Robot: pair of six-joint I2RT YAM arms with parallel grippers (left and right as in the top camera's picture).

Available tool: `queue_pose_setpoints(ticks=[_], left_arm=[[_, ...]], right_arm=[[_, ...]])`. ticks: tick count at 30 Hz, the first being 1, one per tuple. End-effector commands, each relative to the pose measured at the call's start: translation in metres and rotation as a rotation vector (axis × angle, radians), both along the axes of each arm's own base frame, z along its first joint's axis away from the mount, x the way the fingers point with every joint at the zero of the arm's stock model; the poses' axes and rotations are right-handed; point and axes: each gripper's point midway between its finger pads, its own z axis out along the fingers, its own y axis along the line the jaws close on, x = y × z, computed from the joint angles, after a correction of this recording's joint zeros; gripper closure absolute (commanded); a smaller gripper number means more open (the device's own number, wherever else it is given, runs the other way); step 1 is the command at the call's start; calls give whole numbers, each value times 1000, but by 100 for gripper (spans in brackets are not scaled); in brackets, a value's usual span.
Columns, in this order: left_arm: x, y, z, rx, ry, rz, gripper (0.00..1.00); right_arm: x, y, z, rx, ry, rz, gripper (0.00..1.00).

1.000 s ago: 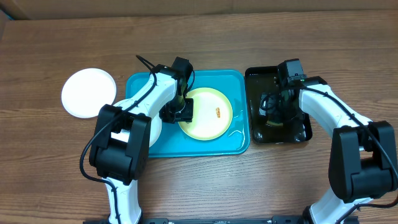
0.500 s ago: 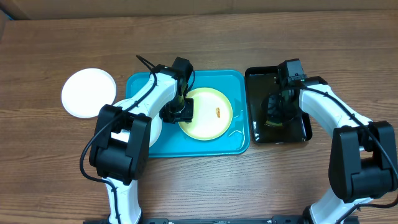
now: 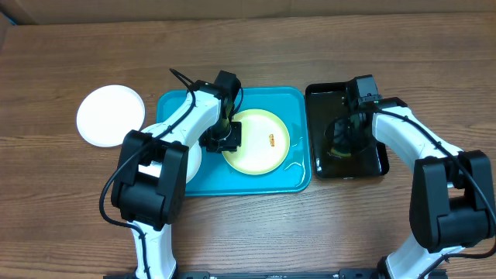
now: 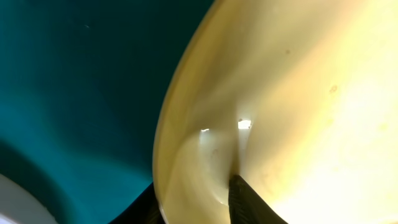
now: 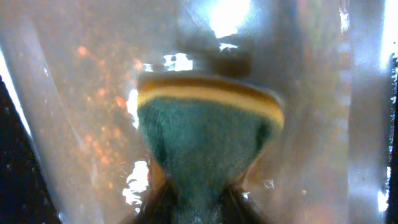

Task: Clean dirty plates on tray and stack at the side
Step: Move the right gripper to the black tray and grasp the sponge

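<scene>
A pale yellow plate (image 3: pixel 262 143) with a small orange smear lies on the turquoise tray (image 3: pixel 232 182). My left gripper (image 3: pixel 225 139) is still part open around its left rim. In the left wrist view the plate (image 4: pixel 298 93) has its rim between the left gripper's (image 4: pixel 196 205) two dark fingers, one outside and one inside. A white plate (image 3: pixel 194 160) sits at the tray's left end, partly under the left arm. Another white plate (image 3: pixel 110 115) lies on the table left of the tray. My right gripper (image 5: pixel 196 208) is shut on a green and yellow sponge (image 5: pixel 205 134), pinching it narrow.
The black tray (image 3: pixel 347 175) stands right of the turquoise one, its floor (image 5: pixel 74 93) wet and shiny with orange specks. My right gripper (image 3: pixel 341 143) hangs low inside it. Bare wooden table (image 3: pixel 310 225) lies in front of both trays.
The right gripper's jaws have closed onto the sponge in the black tray. The left jaws have narrowed onto the yellow plate's rim. Neither arm has shifted noticeably.
</scene>
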Motion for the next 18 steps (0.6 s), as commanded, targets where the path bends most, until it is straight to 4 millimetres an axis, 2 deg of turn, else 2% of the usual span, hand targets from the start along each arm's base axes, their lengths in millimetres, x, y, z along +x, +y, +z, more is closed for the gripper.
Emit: queue_pose_setpoints(ticks=[1,5,6,7,8,9,11,12,13,14,15,16,18], left_arm=[[-6,3,-9,15,21,1,69],[-6,3,-9,15,21,1,70],[-6,3,-9,15,20,1,67],[-6,3,-9,15,20,1,57],[-6,3,-9,15,20,1,43],[-6,3,-9,15,20,1,38],[-5,2,-9,14,16,1,37],[-4,2,-9,12,12,1,38],[-3,2,-9,11,8,1,44],[-2,1,-9,9,4,1,53],[0,1,-9,7,-1,1,66],[1,0,-9,5,-5,2,73],[2,0,-10,4,-10,2,79]], right_arm=[[2,-2,4,-6,-12,-1,96],[16,0,40,-14,-35,57,96],[19,1,48,-14,-38,57,96],[21,1,55,-13,-40,57,96],[23,2,63,-13,-42,56,96],[23,2,65,-14,-39,56,96],[21,1,66,-15,-29,57,96],[18,0,64,-18,-20,57,96],[17,-1,61,-26,-14,55,96],[15,-4,59,-40,-11,52,96],[15,-7,56,-57,-10,49,96],[14,-8,54,-66,-7,48,96],[12,-10,51,-75,-2,47,96]])
